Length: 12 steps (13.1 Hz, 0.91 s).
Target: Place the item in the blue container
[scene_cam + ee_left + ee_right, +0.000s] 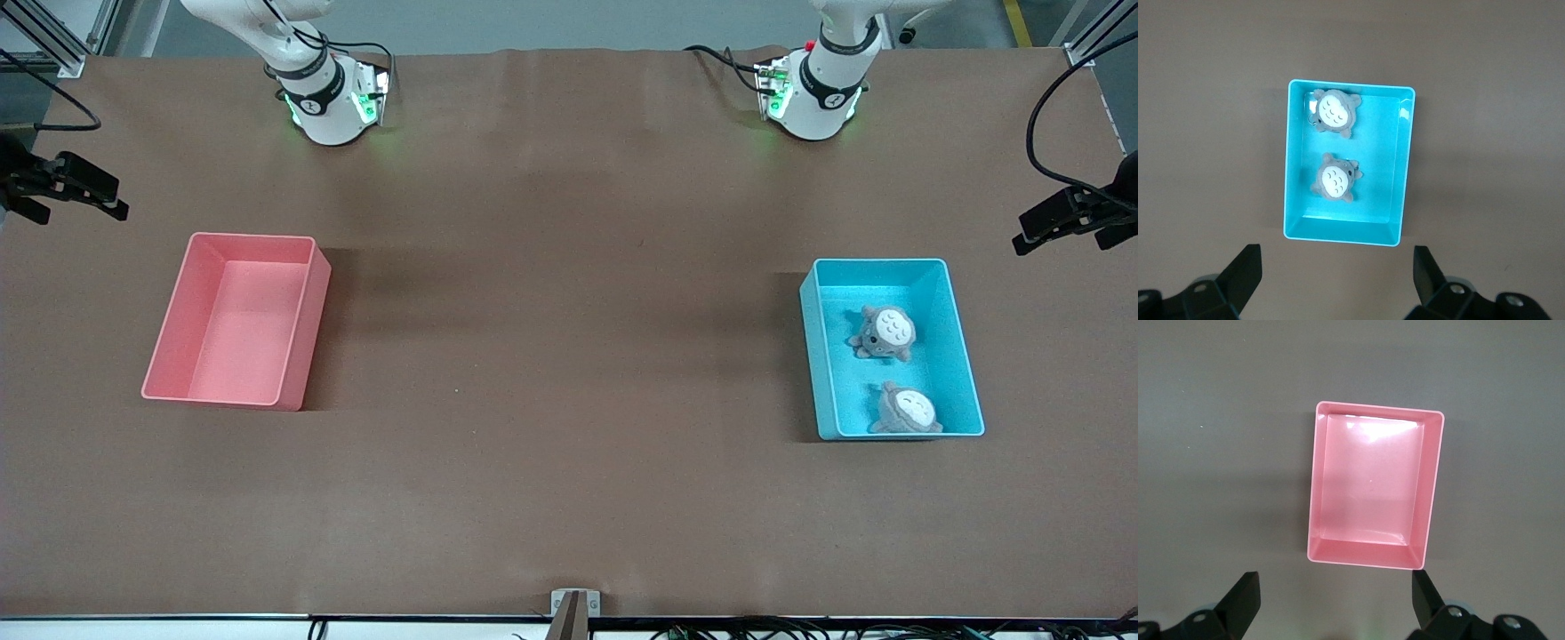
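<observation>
The blue container [809, 356] stands toward the left arm's end of the table. Two grey plush toys with white bellies lie in it, one [885, 332] farther from the front camera and the other [907, 411] nearer. In the left wrist view the container [1338, 231] holds both toys [1333, 113] [1335, 180]. My left gripper [1336, 280] hangs open high over bare table beside a short wall of the container, holding nothing. My right gripper [1335, 603] hangs open and holds nothing, high over the table beside the pink bin [1365, 555]. Both grippers show in the front view.
The pink bin [307, 338] sits toward the right arm's end of the table with nothing in it. My black grippers stick in at both table ends [67, 182] [1067, 215]. A small bracket [575, 609] sits at the table edge nearest the front camera.
</observation>
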Each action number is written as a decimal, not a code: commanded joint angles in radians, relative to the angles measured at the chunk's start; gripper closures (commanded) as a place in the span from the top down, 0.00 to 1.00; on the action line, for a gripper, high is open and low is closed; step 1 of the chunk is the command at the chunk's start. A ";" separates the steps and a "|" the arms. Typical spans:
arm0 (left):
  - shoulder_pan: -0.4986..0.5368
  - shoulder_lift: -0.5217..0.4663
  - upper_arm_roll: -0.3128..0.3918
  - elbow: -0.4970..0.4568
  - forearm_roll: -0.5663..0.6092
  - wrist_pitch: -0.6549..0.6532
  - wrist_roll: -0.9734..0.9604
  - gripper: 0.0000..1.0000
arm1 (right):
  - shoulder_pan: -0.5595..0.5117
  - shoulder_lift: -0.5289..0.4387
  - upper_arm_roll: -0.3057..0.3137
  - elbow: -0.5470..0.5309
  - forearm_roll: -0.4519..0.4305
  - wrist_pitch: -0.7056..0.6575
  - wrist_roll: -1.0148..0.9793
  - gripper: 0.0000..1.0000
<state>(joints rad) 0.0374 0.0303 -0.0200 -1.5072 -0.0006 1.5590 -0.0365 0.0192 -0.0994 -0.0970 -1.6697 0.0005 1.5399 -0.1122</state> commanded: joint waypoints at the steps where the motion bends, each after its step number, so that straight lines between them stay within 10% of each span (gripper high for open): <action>1: -0.037 -0.012 0.040 0.002 -0.019 -0.014 0.013 1.00 | -0.010 -0.031 0.010 -0.030 0.006 0.003 -0.007 1.00; 12: -0.093 -0.030 0.101 -0.002 -0.038 -0.008 0.015 1.00 | -0.008 -0.031 0.010 -0.030 0.007 0.006 -0.007 1.00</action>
<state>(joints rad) -0.0536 0.0254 0.0677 -1.5058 -0.0087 1.5592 -0.0364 0.0192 -0.0994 -0.0963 -1.6697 0.0006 1.5397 -0.1122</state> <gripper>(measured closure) 0.000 0.000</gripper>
